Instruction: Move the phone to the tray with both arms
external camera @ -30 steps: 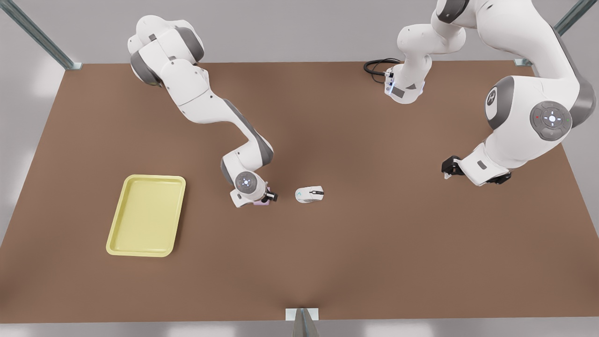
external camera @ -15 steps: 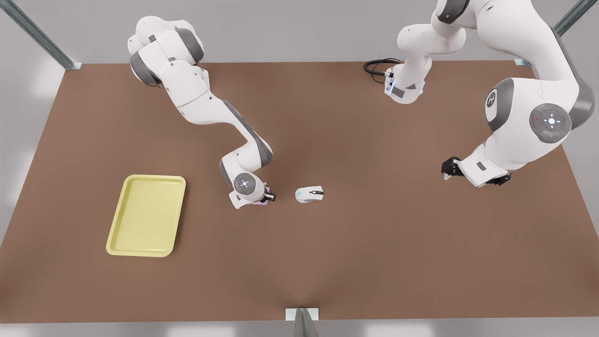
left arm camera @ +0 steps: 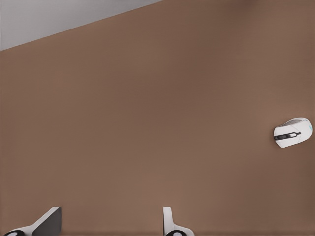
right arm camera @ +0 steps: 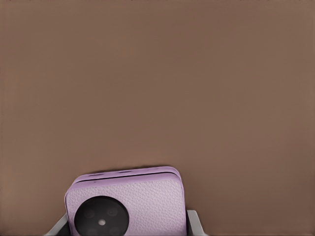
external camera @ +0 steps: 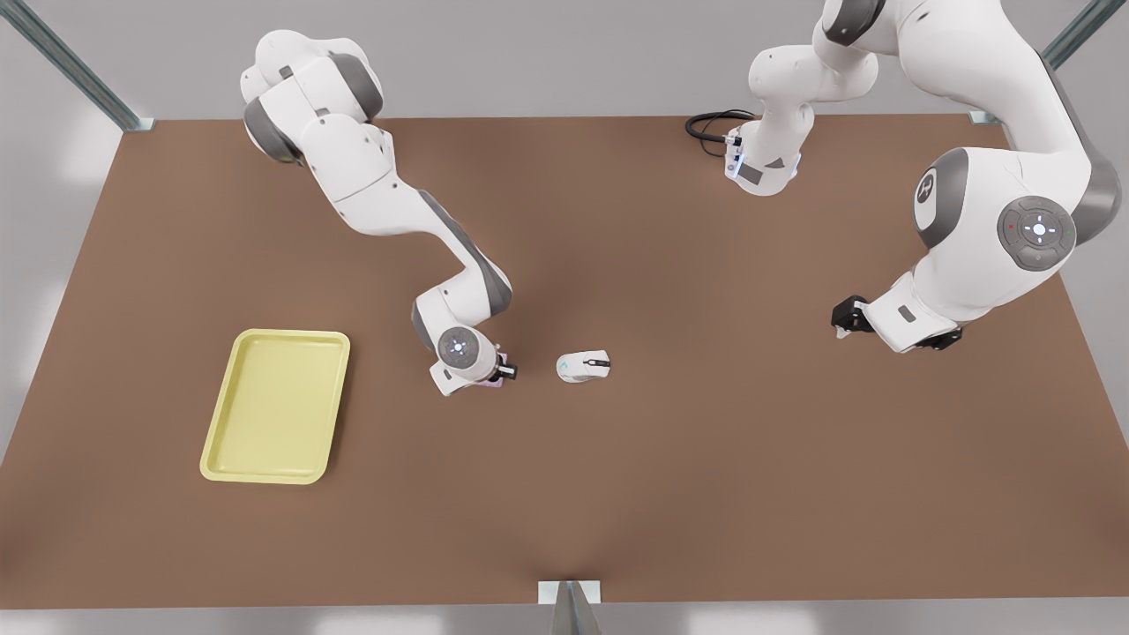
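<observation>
Now the right claw (external camera: pixel 504 370) grips the phone (right arm camera: pixel 125 205), its fingers (right arm camera: pixel 196 222) pressed on either side of the pinkish slab, and over the last second the wrist has crept a little toward the tray (external camera: pixel 275 406), carrying the phone with it. The shift is small, so I judge the carry has only just begun: the grasp is made, and the long part of the move is still ahead. From this claw, the tray lies well off on the side away from the mouse (external camera: pixel 584 365), with bare counter (external camera: pixel 617 494) between; the mouse sits near the claw on its other side, apart from it and not in the way of the path. The left claw (external camera: pixel 845 316) waits far out on the counter, past the mouse, its fingers (left arm camera: pixel 173 223) spread wide and holding nothing. It has hardly stirred. Since the phone is clamped by its edges, a sudden swing could let it slip, so a level, steady carry to the tray seems the safer course.
</observation>
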Controlling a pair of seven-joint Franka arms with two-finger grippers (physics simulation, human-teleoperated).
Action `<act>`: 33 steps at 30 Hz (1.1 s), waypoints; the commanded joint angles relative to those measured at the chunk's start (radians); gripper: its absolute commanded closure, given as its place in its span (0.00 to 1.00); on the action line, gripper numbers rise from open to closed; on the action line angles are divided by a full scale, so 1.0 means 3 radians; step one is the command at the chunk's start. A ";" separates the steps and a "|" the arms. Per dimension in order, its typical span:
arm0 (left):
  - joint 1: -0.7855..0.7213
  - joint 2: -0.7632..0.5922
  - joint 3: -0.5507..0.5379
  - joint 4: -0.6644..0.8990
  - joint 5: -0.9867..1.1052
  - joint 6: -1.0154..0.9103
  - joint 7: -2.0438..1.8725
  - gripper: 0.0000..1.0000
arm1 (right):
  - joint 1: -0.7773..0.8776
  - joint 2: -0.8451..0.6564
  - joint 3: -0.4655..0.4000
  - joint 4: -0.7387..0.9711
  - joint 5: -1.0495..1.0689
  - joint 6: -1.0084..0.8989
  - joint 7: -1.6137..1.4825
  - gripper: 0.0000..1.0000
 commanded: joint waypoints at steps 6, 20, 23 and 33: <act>-0.0005 -0.0020 -0.0006 0.0007 -0.0013 -0.0007 0.0002 0.00 | -0.0480 -0.0886 -0.0284 -0.0719 -0.0027 -0.0435 -0.1189 0.29; 0.0010 0.0001 0.0009 0.0007 -0.0003 0.0019 -0.0003 0.00 | -0.0909 -0.0800 -0.1645 -0.1088 0.0019 -0.0128 -0.4330 0.00; 0.0010 0.0021 0.0029 0.0007 -0.0003 0.0024 0.0002 0.00 | -0.0904 -0.0917 -0.1650 -0.0761 0.0009 -0.0586 -0.4340 0.00; 0.0010 0.0016 0.0065 0.0007 0.0023 0.0024 0.0043 0.00 | -0.1221 -0.1761 -0.1093 0.0871 -0.0180 -0.2935 -0.3297 0.00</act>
